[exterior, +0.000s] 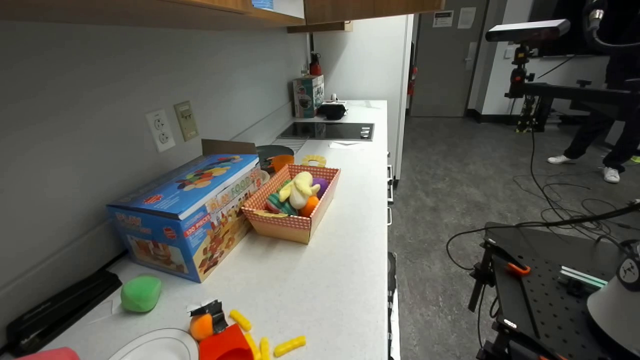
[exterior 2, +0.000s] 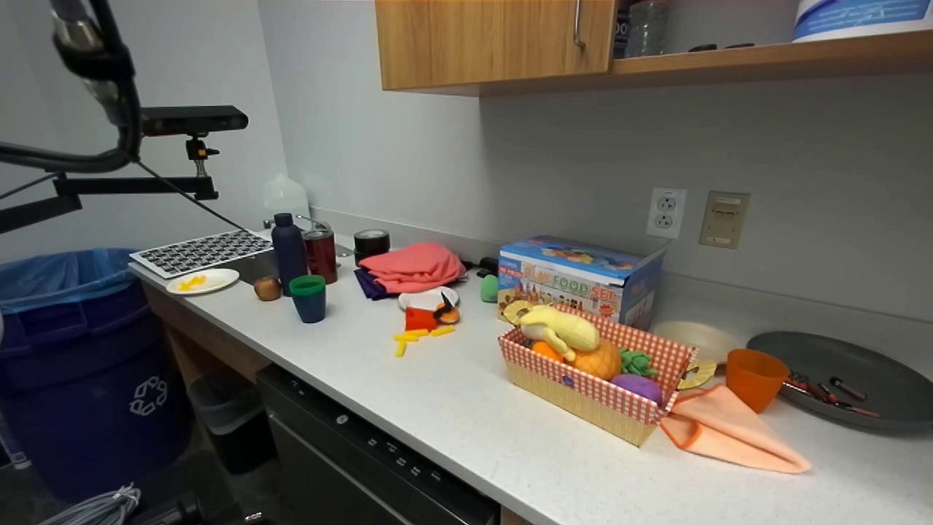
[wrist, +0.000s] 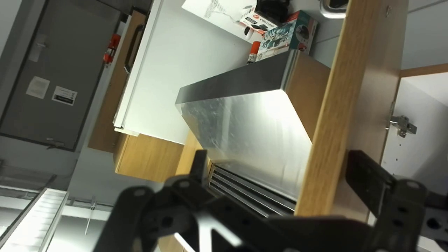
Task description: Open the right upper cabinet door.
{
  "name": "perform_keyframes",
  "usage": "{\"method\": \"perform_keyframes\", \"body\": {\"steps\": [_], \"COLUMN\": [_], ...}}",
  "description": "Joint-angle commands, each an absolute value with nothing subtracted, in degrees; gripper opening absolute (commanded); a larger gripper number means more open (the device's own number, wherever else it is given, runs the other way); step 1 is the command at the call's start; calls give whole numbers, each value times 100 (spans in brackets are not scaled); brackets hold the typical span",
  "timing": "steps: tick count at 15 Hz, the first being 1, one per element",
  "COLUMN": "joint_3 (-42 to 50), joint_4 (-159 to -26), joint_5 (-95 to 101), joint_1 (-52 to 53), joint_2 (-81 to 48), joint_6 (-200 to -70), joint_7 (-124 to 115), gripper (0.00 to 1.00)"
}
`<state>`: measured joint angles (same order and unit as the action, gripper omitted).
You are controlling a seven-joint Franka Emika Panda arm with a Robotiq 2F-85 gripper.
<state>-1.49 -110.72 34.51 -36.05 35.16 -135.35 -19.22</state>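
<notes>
The right upper cabinet door [wrist: 336,105] stands swung out from the cabinet in the wrist view, its light-brown edge toward me and its inner face to the right. In an exterior view the lower part of this door [exterior: 370,9] juts out at the top. My gripper [wrist: 278,164] is open around the door's edge. The right finger is at the inner face, touching or very close. The left finger is well apart from the outer face. A hinge [wrist: 402,124] and the white cabinet inside [wrist: 420,154] show behind the door. The gripper is out of both exterior views.
A metal range hood [wrist: 245,136] lies beyond the door, with a white appliance [wrist: 182,70] farther off. The neighbouring cabinet door [exterior 2: 503,44] with a handle is shut. Below, the counter [exterior: 345,260] holds a blue box [exterior: 185,215] and a fruit basket [exterior: 280,230].
</notes>
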Motion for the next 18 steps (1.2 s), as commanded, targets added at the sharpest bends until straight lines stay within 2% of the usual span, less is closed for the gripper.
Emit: {"method": "perform_keyframes", "body": {"steps": [1,6,12,13,18], "joint_3": [-44,-353,-441,-447,-160], "joint_4": [-11030,-10995,-10925,-11184,-11065], "joint_5": [3585,4324,5539,6076,7525], "joint_1": [-3420,-3857,-3744,-3865,-3382], "joint_2": [3495,3503,3472,2945,1791], "joint_6": [-13466,-13162,-12405,-12683,-12050], "joint_7": [-1994,-3055,-4292,-4899,-6795], "gripper": [100,100,100,100,100]}}
